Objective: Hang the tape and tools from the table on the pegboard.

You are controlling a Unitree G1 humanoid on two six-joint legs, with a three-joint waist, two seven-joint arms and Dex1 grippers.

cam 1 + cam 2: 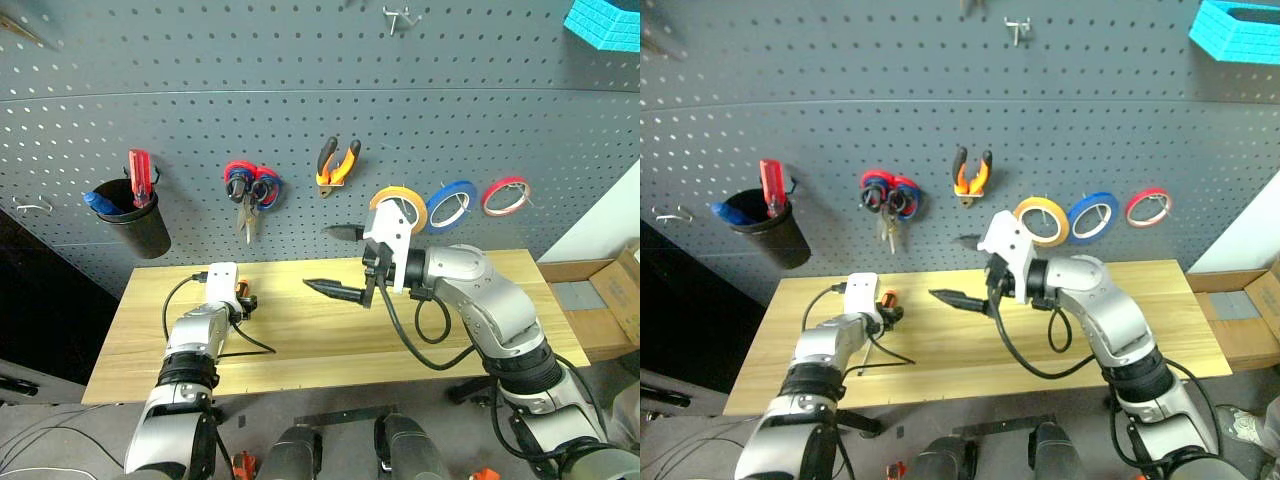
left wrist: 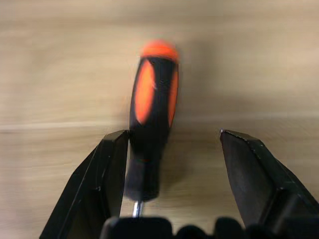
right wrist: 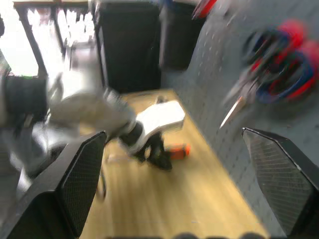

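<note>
My left gripper [image 2: 172, 149] open, straddling screwdriver [image 2: 152, 114] flat on table [image 1: 300, 350], to pinch handle. Right gripper [image 1: 345, 262] open, empty, held clear near pegboard [image 1: 300, 120].

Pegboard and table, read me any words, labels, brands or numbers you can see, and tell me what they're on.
None can be read. The pegboard, the table, the tape rings, the hanging tools and the orange-and-black screwdriver on the table show no legible text, label or number.

even indoor light, head views clear
my right wrist view smears the red-and-blue-handled scissors [image 3: 271, 82]; pegboard [image 1: 300, 120] rows bow.
</note>
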